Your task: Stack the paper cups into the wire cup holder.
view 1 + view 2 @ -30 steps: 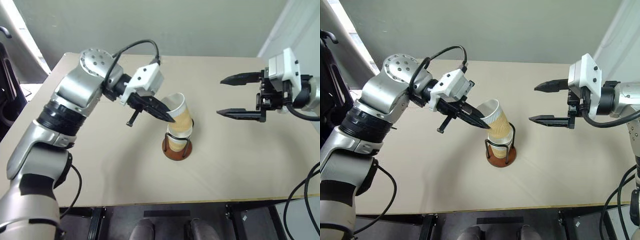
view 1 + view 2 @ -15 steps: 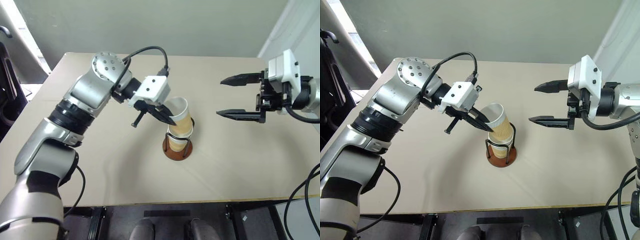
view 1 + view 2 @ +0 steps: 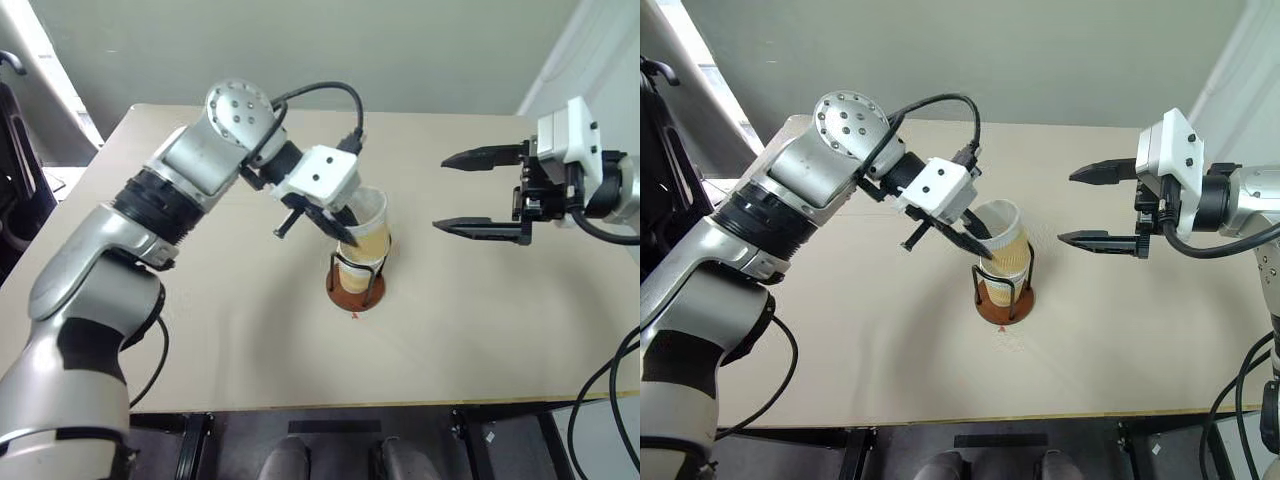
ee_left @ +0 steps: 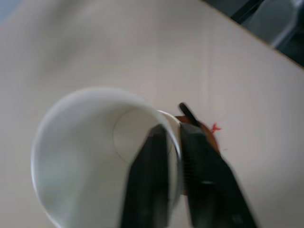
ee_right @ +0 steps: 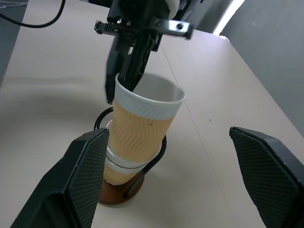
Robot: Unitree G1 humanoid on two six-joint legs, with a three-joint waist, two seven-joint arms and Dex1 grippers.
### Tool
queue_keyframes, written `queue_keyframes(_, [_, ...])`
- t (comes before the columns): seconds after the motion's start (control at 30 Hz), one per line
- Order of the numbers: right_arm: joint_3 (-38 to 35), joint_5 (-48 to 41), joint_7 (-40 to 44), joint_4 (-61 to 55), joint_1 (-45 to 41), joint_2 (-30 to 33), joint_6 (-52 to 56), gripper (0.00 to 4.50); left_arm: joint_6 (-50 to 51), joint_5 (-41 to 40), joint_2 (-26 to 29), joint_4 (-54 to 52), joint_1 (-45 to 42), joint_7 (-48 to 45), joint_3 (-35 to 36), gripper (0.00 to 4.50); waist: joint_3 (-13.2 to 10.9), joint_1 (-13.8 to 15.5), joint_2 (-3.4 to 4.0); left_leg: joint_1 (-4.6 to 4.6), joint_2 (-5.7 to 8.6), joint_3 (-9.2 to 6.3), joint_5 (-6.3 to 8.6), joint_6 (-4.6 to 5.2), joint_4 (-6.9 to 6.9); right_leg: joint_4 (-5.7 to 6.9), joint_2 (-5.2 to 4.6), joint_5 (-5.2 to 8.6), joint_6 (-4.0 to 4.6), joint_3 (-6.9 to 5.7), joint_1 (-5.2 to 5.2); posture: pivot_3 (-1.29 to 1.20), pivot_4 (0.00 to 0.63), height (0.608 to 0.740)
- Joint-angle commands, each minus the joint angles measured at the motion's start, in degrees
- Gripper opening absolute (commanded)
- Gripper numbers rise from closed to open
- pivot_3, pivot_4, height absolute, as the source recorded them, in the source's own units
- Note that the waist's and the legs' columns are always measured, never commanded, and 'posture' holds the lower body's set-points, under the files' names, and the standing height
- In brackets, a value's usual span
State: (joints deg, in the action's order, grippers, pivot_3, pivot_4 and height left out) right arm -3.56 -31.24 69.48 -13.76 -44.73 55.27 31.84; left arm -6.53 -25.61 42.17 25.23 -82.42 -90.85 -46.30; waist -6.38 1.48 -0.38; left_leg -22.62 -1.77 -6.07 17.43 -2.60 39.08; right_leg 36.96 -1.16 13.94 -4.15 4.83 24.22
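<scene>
Top cup near-upright, mouth up, in holder

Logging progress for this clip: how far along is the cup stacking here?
Nearly finished. Lower paper cups already sit nested in the wire cup holder. The left gripper pinches the top cup by its rim, tilted, not fully seated. Left: release it. The right gripper waits open.
</scene>
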Motion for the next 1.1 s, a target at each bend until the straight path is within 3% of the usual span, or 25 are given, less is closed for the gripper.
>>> queue_keyframes(0.03, [-1.4, -0.4, -0.2, -1.1, -1.1, 1.3, 0.4, 4.12, 0.2, -3.2, 2.1, -3.2, -1.5, -1.6, -1.9, 1.67, 0.0, 0.0, 0.00, -0.03, 0.00, 0.00, 0.00, 0.00, 0.00, 0.00, 0.00, -0.01, -0.02, 0.00, 0.01, 0.00, 0.150, 0.740])
queue_keyframes(0.3, [-1.1, -0.3, 0.0, -1.0, -1.7, 1.3, 0.9, 4.12, -2.7, -2.5, 3.3, -1.9, -2.6, -1.6, -4.2, 4.45, 0.0, 0.4, 0.00, -0.09, 0.01, -0.03, 0.00, 0.01, 0.03, -0.03, -0.01, -0.04, -0.06, 0.00, 0.00, 0.00, 0.150, 0.740])
queue_keyframes(0.5, [-0.7, -0.3, -0.3, -1.0, -2.2, 1.0, 1.3, 4.12, 0.9, -3.2, 0.1, -0.9, -0.5, -1.6, 1.8, 4.45, 0.0, 0.5, 0.00, -0.15, 0.01, -0.02, 0.01, 0.02, 0.07, -0.02, -0.01, -0.05, -0.08, -0.02, 0.00, 0.00, 0.150, 0.740])
queue_keyframes(0.77, [0.1, 1.8, -4.4, 1.1, -0.2, -1.5, 1.5, 4.12, 14.7, -3.1, -0.2, 0.5, 8.3, 1.8, 19.8, 4.45, 0.0, 0.1, 0.02, -0.11, -0.01, 0.05, 0.01, 0.02, 0.08, 0.04, 0.03, -0.05, -0.08, 0.00, 0.03, 0.00, 0.150, 0.740])
queue_keyframes(0.9, [-0.7, 3.2, -8.1, 5.3, 1.3, -3.6, 2.0, 4.12, 22.7, -4.1, 1.6, -3.4, 16.3, 9.2, 28.8, 4.45, 0.0, 0.0, 0.02, -0.08, -0.01, 0.03, -0.01, 0.00, 0.09, 0.02, 0.02, -0.05, -0.09, 0.00, 0.06, 0.00, 0.150, 0.740])
queue_keyframes(1.1, [-1.8, 7.4, -16.5, 11.7, 4.4, -7.8, -0.4, 4.12, 27.8, -2.4, 0.5, -9.6, 29.6, 28.8, 42.2, 4.45, 0.0, 0.3, 0.02, 0.01, 0.00, 0.06, -0.05, -0.02, 0.09, -0.01, 0.02, -0.05, -0.10, -0.02, 0.06, 0.00, 0.150, 0.740])
